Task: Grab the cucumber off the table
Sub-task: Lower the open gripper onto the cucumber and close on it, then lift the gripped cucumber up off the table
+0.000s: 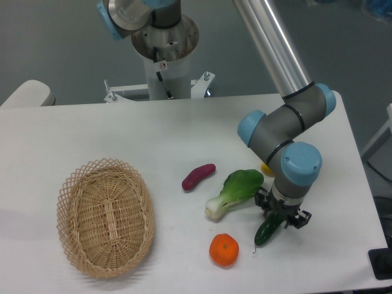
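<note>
- Cucumber (267,229) lies on the white surface (92,135), lower right of the frame, beside the bok choy (234,192).
- Gripper (281,215) straddles its upper end; whether it has closed is unclear.
- Lifting remains undone.

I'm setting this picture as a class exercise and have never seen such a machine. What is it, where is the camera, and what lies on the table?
A fixed camera looks down at a white table. The grey and blue jointed machine is a robot arm; its small black claw sits over the upper end of a dark green cucumber. Whether it grips it, I cannot tell. Also on the table: an oval wicker basket, a purple sweet potato, a leafy green bok choy, a round orange fruit and a yellow thing, mostly hidden.
</note>
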You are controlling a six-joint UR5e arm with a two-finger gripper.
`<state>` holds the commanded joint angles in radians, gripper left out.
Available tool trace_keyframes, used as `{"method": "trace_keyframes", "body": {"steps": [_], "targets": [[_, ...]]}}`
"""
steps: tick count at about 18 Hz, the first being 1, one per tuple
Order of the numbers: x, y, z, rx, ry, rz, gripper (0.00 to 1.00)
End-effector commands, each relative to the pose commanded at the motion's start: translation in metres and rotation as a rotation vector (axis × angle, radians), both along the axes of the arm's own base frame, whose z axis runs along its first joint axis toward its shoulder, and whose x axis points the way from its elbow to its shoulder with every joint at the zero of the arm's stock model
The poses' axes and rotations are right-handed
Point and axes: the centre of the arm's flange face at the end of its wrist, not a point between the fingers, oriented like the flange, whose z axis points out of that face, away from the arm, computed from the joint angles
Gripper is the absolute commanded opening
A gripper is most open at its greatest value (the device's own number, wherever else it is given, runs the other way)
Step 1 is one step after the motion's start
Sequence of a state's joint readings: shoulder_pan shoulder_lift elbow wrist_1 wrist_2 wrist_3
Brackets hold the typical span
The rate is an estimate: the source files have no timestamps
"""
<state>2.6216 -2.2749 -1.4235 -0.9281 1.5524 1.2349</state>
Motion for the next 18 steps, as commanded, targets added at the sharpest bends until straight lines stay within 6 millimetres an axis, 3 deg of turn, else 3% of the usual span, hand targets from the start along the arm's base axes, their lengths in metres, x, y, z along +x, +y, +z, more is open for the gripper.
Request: {"method": "trace_keyframes", "body": {"steps": [4,6,11,14,18], "targets": [[-0.004,0.001,0.011,0.008,0.013,0.0,0.26],[-0.01,0.004,0.028,0.019,0.035,-0.011,0.26],[-0.008,-0.004,0.109,0.016,0.044,-0.062,0.26],[0.004,-0.014,0.161,0.0,0.019,-0.101,0.26],[0.005,-0.028,0.195,-0.014,-0.012,-0.139,0.26]]}}
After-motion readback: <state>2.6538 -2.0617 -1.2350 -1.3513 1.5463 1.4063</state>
